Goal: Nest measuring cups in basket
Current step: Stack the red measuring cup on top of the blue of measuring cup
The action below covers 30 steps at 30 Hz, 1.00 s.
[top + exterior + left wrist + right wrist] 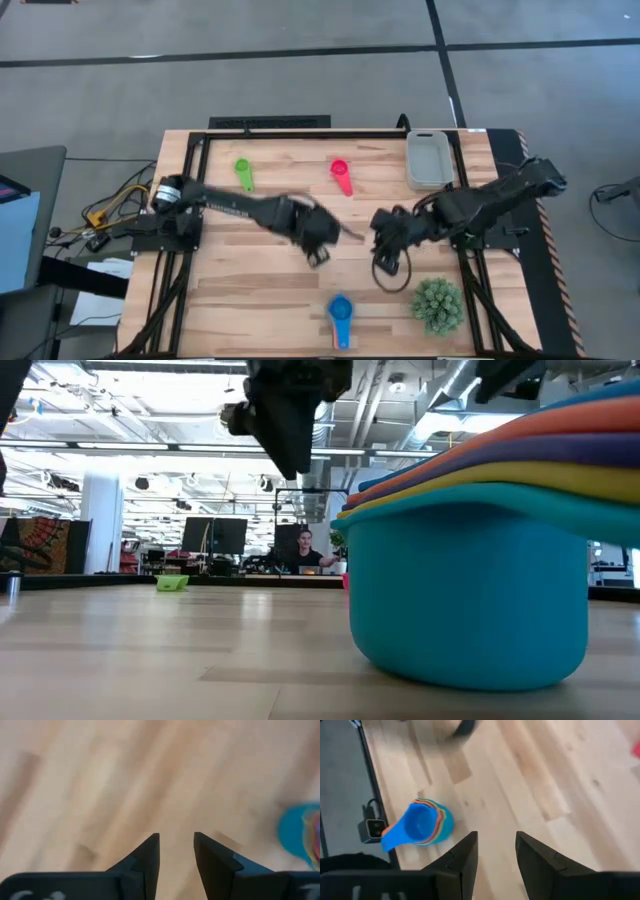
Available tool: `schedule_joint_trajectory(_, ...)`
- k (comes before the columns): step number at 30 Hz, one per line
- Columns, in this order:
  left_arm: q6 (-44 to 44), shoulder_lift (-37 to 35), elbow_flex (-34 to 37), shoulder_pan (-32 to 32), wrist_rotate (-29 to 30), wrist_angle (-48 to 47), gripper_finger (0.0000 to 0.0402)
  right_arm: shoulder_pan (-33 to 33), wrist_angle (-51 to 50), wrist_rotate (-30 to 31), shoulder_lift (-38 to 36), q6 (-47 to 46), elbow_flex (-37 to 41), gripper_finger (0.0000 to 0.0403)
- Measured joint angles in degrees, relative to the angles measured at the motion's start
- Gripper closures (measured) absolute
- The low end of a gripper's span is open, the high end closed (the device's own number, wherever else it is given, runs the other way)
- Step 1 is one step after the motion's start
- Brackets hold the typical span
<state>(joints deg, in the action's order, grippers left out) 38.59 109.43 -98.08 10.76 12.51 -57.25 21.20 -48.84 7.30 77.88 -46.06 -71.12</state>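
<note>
Nested measuring cups [340, 318] near table edge — apart from both end effectors

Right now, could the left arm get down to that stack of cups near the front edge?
Probably yes. The left hand is open and empty over bare wood at mid-table, and nothing lies between it and the stack of cups. The right hand hangs close beside that path, also empty, so it might crowd the move.

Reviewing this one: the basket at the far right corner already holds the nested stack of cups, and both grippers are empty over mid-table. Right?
Not quite. The basket is empty in the high view; the nested stack sits on the table at the near edge. The left gripper and right gripper are indeed empty over mid-table.
</note>
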Motion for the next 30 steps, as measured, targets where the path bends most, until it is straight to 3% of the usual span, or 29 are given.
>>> schedule_joint_trajectory(5,-3.88,-1.88,0.0,-7.87,1.8,2.54,0.0292,-4.74,-2.21,-0.17,-7.15,2.99,5.04,0.0246)
schedule_joint_trajectory(12,-6.17,0.61,2.87,-20.52,1.78,19.53,0.0292,-13.06,-1.97,-1.15,-16.06,-0.58,11.63,0.0252)
schedule_joint_trajectory(19,-7.32,6.48,5.31,-33.08,-5.23,28.43,0.0292,-21.1,-2.46,-1.31,-17.98,-4.63,12.55,0.0259)
schedule_joint_trajectory(24,-10.42,10.57,5.2,-37.26,-12.45,33.2,0.0292,-25.77,-1.94,-2.68,-17.32,-4.96,12.45,0.0256)
schedule_joint_trajectory(30,-15.55,10.77,5.46,-38.73,-13.2,34.48,0.0292,-29.37,-2.13,-4.35,-16.76,-6.01,12.47,0.0256)
